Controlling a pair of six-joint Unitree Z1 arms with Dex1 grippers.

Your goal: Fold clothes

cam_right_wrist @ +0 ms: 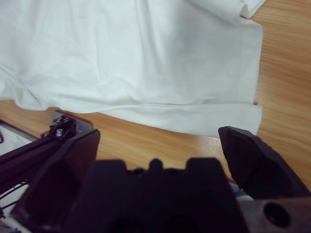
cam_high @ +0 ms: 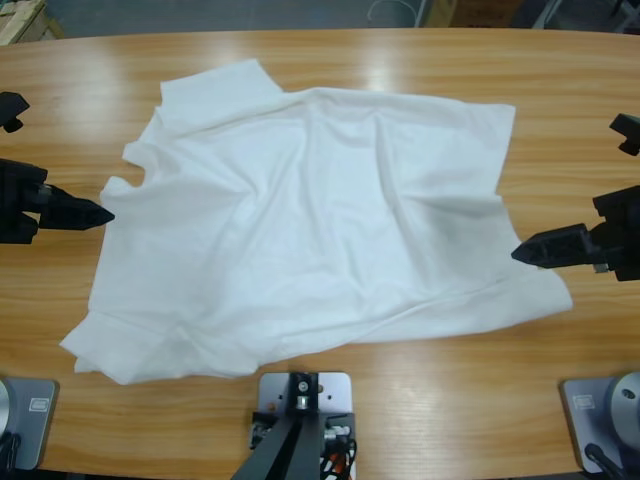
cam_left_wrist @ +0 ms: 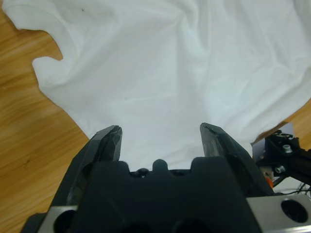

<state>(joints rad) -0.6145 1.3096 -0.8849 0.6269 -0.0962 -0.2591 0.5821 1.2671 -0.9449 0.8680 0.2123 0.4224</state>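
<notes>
A: Fingers of the left gripper (cam_left_wrist: 160, 141) spread, nothing between them; the wrist view shows white cloth filling the gap beyond the tips, so the T-shirt (cam_high: 320, 220) lies straight ahead of them.

B: Right side?

A: Right gripper (cam_right_wrist: 155, 145) also has its fingers apart and empty. Its wrist view looks at the hem edge across a strip of bare table (cam_high: 400, 400); cloth ahead, not touched.

B: Position of the shirt?

A: Spread flat but wrinkled across the middle of the table, long axis running between the two grippers. In the high view the left gripper (cam_high: 85, 212) points at the neckline end, close beside the notch; the right gripper (cam_high: 535, 250) points at the hem end, its tip at the cloth edge or just short of it.

B: Which is nearer?

A: Cannot separate them; both close to an edge. Judgement: each end is reachable by its own arm.

B: Obstructions?

A: None on the table between fingers and cloth.
</notes>
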